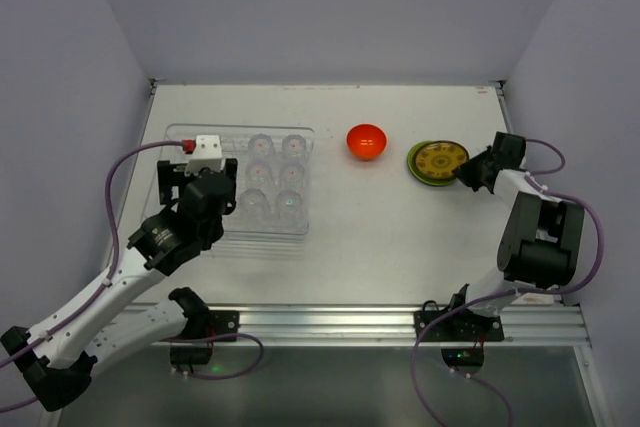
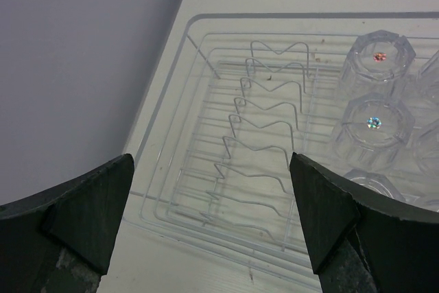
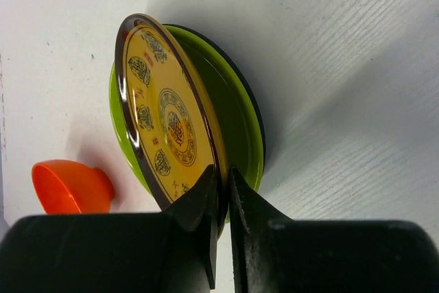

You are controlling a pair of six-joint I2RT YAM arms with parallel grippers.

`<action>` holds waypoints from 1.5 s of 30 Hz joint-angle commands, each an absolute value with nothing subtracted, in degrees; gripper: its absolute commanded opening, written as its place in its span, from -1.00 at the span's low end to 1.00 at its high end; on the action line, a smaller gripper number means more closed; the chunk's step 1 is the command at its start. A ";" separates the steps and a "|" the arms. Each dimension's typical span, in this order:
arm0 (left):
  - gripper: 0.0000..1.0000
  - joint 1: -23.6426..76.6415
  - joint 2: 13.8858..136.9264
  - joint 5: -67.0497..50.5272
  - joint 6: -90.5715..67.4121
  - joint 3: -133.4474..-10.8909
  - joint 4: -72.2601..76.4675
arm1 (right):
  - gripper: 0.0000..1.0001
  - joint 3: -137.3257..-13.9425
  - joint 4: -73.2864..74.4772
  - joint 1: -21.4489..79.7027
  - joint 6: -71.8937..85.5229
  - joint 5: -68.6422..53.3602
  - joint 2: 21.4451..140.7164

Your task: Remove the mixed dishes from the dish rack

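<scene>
White table [image 1: 400,237] holds the bowl [image 1: 367,141] and green plate [image 3: 236,118], already unloaded. Right gripper [image 3: 223,183] pinches the yellow plate [image 3: 168,125] by its rim, tilted against the green one. Left gripper [image 2: 211,169] hangs spread above the rack [image 1: 240,129]. Its plate slots are empty, and six glasses [image 1: 276,175] are left inside.

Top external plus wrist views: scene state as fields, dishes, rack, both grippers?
rack: large clear plastic dish rack, table left
in rack: six clear drinking glasses, right half; wire slots bare
on table: small glossy orange bowl; lime-green round plate
yellow patterned plate: tilted, leaning on the green plate
left gripper: fingers open, above the wire slots
right gripper: fingers shut on the yellow plate's rim
</scene>
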State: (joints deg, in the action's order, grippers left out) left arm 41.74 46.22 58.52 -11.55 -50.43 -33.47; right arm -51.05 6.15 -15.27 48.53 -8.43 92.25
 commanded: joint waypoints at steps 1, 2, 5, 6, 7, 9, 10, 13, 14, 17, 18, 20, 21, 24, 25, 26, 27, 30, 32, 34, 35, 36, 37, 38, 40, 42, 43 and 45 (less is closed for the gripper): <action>1.00 41.31 46.93 57.66 -14.06 -50.01 -29.79 | -0.79 -51.33 4.31 -14.85 47.73 -7.38 90.88; 1.00 41.31 47.11 57.57 -14.06 -50.01 -29.88 | -0.66 -51.24 4.39 -14.77 47.38 -7.56 90.62; 1.00 41.22 47.55 56.78 -13.80 -49.84 -29.97 | -0.49 -52.03 5.62 -13.63 45.54 -6.69 90.09; 1.00 41.22 47.55 56.34 -13.71 -49.75 -29.88 | -0.47 -52.29 5.97 -13.36 45.09 -6.33 89.91; 1.00 41.13 47.46 55.99 -13.71 -49.66 -29.88 | -0.44 -52.56 6.67 -12.66 44.74 -5.89 89.83; 1.00 41.13 47.46 55.72 -13.71 -49.48 -29.88 | -0.35 -52.91 7.38 -12.22 43.95 -5.01 89.65; 1.00 41.22 47.37 55.64 -13.62 -49.48 -29.97 | -0.29 -53.61 8.51 -11.52 43.51 -4.66 89.74; 1.00 41.13 47.37 55.02 -13.27 -49.39 -29.97 | -0.13 -54.84 10.19 -10.29 42.28 -4.48 90.09; 1.00 41.13 47.37 54.93 -13.27 -49.39 -29.97 | -0.09 -55.19 10.89 -10.02 42.10 -4.48 90.26; 1.00 41.13 47.63 54.76 -13.36 -49.39 -30.23 | 0.07 -56.07 12.74 -9.58 41.92 -4.22 90.88; 1.00 41.13 47.72 54.67 -13.45 -49.57 -30.32 | 0.12 -56.34 13.18 -9.41 41.75 -4.13 91.14; 1.00 41.13 47.64 53.97 -13.45 -49.66 -30.50 | 0.24 -56.95 14.06 -9.06 40.61 -4.31 91.67; 1.00 41.13 47.38 53.53 -13.45 -49.66 -30.32 | 0.28 -57.30 14.76 -8.36 40.17 -3.78 91.84; 1.00 41.13 47.02 51.86 -13.27 -49.57 -29.18 | 0.41 -58.71 16.52 -6.86 37.97 -2.11 92.02; 1.00 41.13 47.02 51.51 -13.27 -49.48 -28.57 | 0.46 -60.28 18.44 -6.59 37.19 -1.76 92.89; 1.00 40.96 47.37 51.16 -13.36 -49.66 -28.48 | 0.52 -61.16 19.50 -6.33 36.66 -1.67 93.51; 1.00 40.52 47.98 49.85 -13.36 -49.75 -28.39 | 0.53 -62.04 20.38 -5.72 36.04 -1.84 94.04; 1.00 39.12 47.73 44.59 -13.62 -50.27 -27.43 | 0.79 -64.42 23.64 -4.66 34.81 -2.99 94.57; 1.00 37.71 47.03 38.97 -14.06 -50.36 -24.88 | 0.94 -63.46 23.91 -4.22 34.98 -2.12 90.91; 1.00 33.68 46.76 33.95 -15.47 -51.06 -23.56 | 0.96 -60.84 23.12 -3.34 35.07 -1.41 86.25; 1.00 30.44 47.54 28.01 -15.90 -52.02 -22.95 | 0.98 -59.95 22.85 -2.12 34.98 -0.10 80.65; 1.00 28.93 48.42 25.17 -16.00 -52.55 -22.85 | 0.98 -58.46 22.85 -1.50 34.81 0.61 77.64; 1.00 27.44 49.65 22.61 -16.34 -53.25 -23.20 | 0.98 -57.75 23.03 -0.97 34.28 0.96 74.65; 1.00 26.29 51.14 20.59 -16.61 -54.22 -23.90 | 0.98 -57.05 23.03 -0.62 33.93 0.44 71.75; 1.00 23.83 56.76 15.66 -17.75 -57.47 -26.87 | 0.98 -54.25 22.68 -0.53 33.40 -5.34 63.48; 1.00 21.90 61.49 11.70 -19.24 -59.23 -28.12 | 0.98 -52.13 21.98 -0.44 33.05 -10.35 58.56; 1.00 21.36 62.74 10.30 -19.60 -60.80 -28.04 | 0.98 -49.94 21.80 -0.53 32.70 -15.42 54.36; 1.00 20.92 66.25 6.87 -19.69 -62.57 -27.25 | 0.98 -47.04 21.62 -0.53 31.56 -21.50 50.99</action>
State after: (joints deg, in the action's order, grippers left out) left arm 22.11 62.98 16.45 -17.50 -58.87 -27.51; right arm -51.72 21.23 -0.51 33.95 -10.52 53.82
